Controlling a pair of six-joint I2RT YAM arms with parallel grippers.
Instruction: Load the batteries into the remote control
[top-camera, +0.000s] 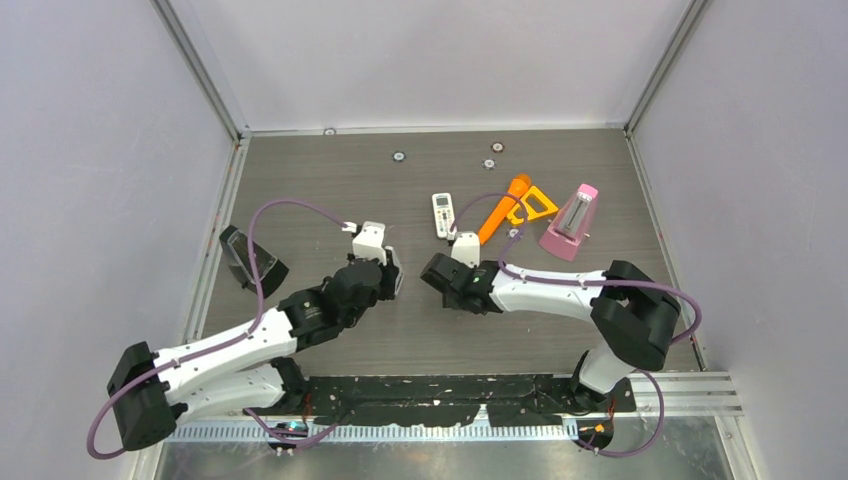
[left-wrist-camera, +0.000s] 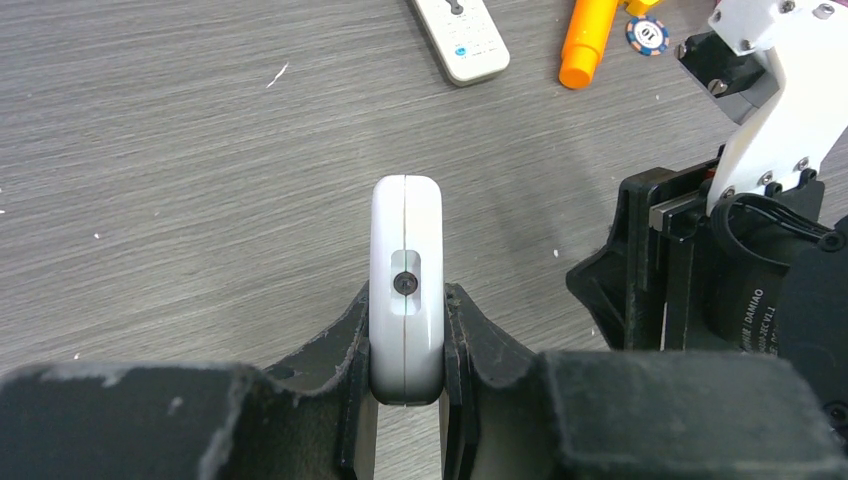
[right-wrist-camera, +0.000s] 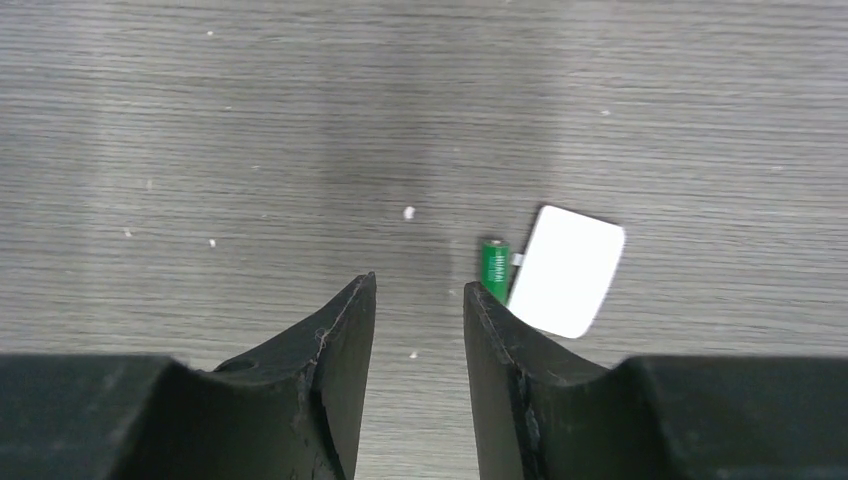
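The green battery (right-wrist-camera: 495, 268) lies on the table (right-wrist-camera: 200, 120), just beside a flat white cover (right-wrist-camera: 567, 270) (near one fingertip). The right gripper (right-wrist-camera: 420, 288), on an arm folded inward, hovers over it with its jaws partly apart and empty. Facing it, the left gripper (left-wrist-camera: 407, 297) clamps a white remote (left-wrist-camera: 405, 220) on edge.

Grey table (top-camera: 300, 180): white remote (top-camera: 443, 214), orange tool (top-camera: 505, 205), pink metronome (top-camera: 570, 225), green battery (right-wrist-camera: 495, 268) beside white cover (right-wrist-camera: 567, 270).
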